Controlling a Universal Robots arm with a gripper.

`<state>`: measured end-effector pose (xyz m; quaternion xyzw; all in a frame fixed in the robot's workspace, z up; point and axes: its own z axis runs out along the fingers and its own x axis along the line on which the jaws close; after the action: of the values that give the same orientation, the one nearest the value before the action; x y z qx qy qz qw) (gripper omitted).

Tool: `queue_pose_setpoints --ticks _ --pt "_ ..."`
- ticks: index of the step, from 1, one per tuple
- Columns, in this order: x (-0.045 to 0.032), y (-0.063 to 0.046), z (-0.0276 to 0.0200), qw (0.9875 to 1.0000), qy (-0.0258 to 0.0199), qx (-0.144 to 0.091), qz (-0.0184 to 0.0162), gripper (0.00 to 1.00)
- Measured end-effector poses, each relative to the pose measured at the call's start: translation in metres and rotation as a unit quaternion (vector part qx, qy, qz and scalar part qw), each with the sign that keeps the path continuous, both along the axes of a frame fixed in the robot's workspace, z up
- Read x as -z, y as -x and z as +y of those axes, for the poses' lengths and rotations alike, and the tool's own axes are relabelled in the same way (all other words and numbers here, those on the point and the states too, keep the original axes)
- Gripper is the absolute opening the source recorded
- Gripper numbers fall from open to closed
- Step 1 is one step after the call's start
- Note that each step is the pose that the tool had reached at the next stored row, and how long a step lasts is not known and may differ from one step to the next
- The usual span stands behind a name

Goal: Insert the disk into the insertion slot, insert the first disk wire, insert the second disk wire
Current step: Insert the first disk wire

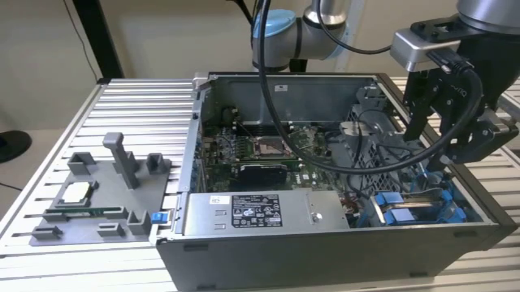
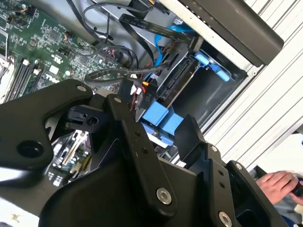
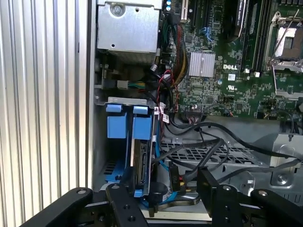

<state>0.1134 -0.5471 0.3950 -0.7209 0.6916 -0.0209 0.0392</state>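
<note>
Exterior view oblique; both wrist views close, perhaps downward

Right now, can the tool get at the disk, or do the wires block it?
Probably yes. The open tool sits close to the exposed edge of the disk, which stands on edge in the insertion slot. The black wires run beside the disk, not across it.
</note>
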Motion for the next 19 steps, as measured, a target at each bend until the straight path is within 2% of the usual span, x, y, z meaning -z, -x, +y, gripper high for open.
queue_pose_setpoints --ticks 5,9,17,19 --pt "0.0001 0.0000 0.0000 1.0000 -0.0001 0.000 0.0000 1.00" --pt "0.0014 0.0000 -0.0001 1.0000 -0.0025 0.000 0.0000 1.00" --pt "0.0033 -0.0004 0.0000 0.9998 -0.0179 0.004 -0.0003 1.00" --pt "0.0038 -0.0010 0.0001 0.9998 -0.0199 0.005 -0.0005 1.00"
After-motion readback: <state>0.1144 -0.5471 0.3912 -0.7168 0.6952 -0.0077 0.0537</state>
